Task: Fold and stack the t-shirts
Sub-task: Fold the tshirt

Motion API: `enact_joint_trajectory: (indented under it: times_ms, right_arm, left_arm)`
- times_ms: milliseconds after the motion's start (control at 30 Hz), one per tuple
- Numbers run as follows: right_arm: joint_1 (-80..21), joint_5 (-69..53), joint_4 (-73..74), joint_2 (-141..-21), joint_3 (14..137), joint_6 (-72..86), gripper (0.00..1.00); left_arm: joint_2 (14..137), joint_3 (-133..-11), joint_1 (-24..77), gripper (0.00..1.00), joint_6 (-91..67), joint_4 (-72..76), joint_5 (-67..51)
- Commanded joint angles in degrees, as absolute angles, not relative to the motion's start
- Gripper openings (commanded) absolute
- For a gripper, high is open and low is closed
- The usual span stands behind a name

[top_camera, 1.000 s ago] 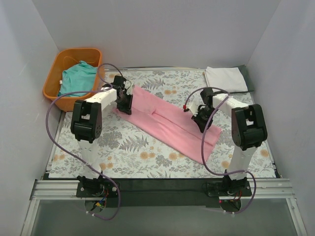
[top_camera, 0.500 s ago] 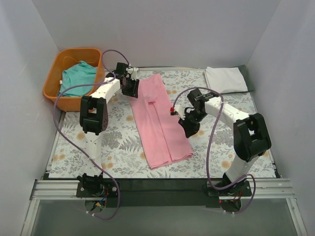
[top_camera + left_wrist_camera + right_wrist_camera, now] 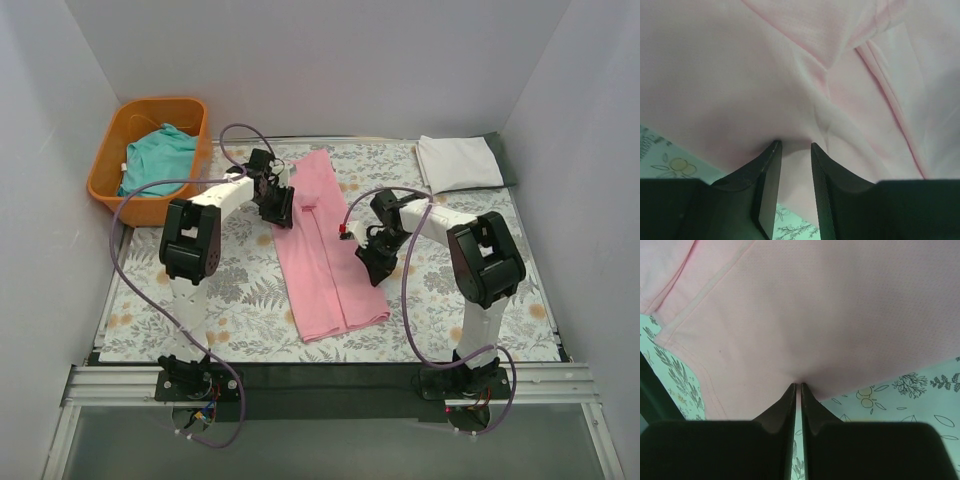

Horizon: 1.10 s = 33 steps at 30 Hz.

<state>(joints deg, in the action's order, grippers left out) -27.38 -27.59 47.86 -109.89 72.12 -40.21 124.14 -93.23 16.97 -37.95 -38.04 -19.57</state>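
Lying as a long, lengthwise-folded strip on the floral table cloth (image 3: 240, 285), the pink t-shirt (image 3: 322, 262) is found between the two tools. The left gripper (image 3: 284, 212) is set at its far left edge and the right gripper (image 3: 370, 270) near the front end of the opposite edge. The right gripper's jaws are seen almost pressed together, and the shirt's edge is drawn up into them, so the cloth is judged to be pinched there. The left gripper's jaws are seen a little apart, with pink cloth in the gap and creases running toward the tips. Whether that cloth is clamped or merely lies loose between them cannot be told.

The shirt is judged to be light, limp and without stiffness. It will sag from whatever point is lifted, and its layers may slide over one another or fall open if only the top one is caught. A hold is therefore best taken at an edge, through all layers at once, with the two holds kept level so that the strip can be folded crosswise without skewing. The end toward the arm bases, behind both grippers, is judged the likely part to be brought over.

The white t-shirt (image 3: 458, 162), already folded, is seen well beyond the right gripper. The teal t-shirt (image 3: 158, 155) is seen in the orange basket (image 3: 108, 178) beyond the left gripper.
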Motion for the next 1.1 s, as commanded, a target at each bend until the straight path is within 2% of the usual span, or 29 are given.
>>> enact_joint_trajectory:
  times_ms: [0, 200, 300, 467, 500, 567, 633, 667, 700, 767, 800, 833, 967, 1067]
  right_arm:
    - [-28.6, -28.7, 43.3, -110.0, 69.4, -37.6, 0.13]
    - [-29.1, -24.4, 37.7, -111.7, 70.7, -32.5, 0.12]
    - [-28.7, -20.7, 35.7, -112.9, 74.2, -31.7, 0.17]
    - [-26.7, -19.6, 36.6, -110.8, 77.4, -32.6, 0.27]
    - [-26.7, -20.6, 37.3, -109.6, 76.7, -33.7, 0.33]
    - [-26.8, -24.4, 39.0, -104.8, 75.3, -35.9, 0.38]
    - [-27.0, -27.5, 39.6, -98.7, 72.1, -37.3, 0.42]
    - [-27.2, -28.0, 39.6, -96.5, 70.5, -38.9, 0.42]
    - [-27.6, -28.4, 39.4, -94.3, 69.1, -39.9, 0.43]
    - [-27.9, -29.4, 38.9, -88.5, 64.5, -42.0, 0.45]
    - [-28.3, -29.4, 38.2, -86.7, 63.0, -44.6, 0.44]
    - [-28.6, -28.7, 37.4, -83.4, 60.9, -46.0, 0.44]
    - [-30.7, -26.5, 29.9, -75.2, 47.5, -54.0, 0.38]
    - [-33.5, -24.7, 24.2, -71.8, 42.6, -58.1, 0.38]
  left_arm:
    - [129.3, -97.8, 16.3, 0.29, -37.6, -37.0, -18.9]
    - [141.0, -114.2, 16.5, 0.29, -36.5, -38.9, -18.8]
    - [142.3, -118.5, 16.4, 0.30, -35.9, -38.1, -18.0]
    - [136.1, -116.3, 15.3, 0.34, -33.8, -36.5, -20.5]
    - [134.2, -115.3, 15.2, 0.37, -32.5, -36.1, -21.6]
    - [126.9, -112.5, 14.9, 0.40, -30.9, -35.4, -26.2]
    - [120.3, -104.9, 14.7, 0.44, -29.4, -32.7, -29.3]
    - [112.8, -100.9, 14.4, 0.46, -29.0, -30.8, -33.3]
    - [108.0, -89.9, 14.2, 0.48, -28.1, -25.5, -35.5]
    - [99.4, -79.3, 14.3, 0.54, -24.4, -19.9, -38.8]
    - [91.4, -74.1, 14.7, 0.55, -23.0, -17.0, -41.4]
    - [88.4, -67.0, 15.1, 0.55, -20.9, -16.7, -42.4]
    - [74.9, -51.1, 18.4, 0.51, -15.3, -17.8, -45.5]
    - [66.3, -40.8, 24.4, 0.49, -10.1, -18.1, -41.8]
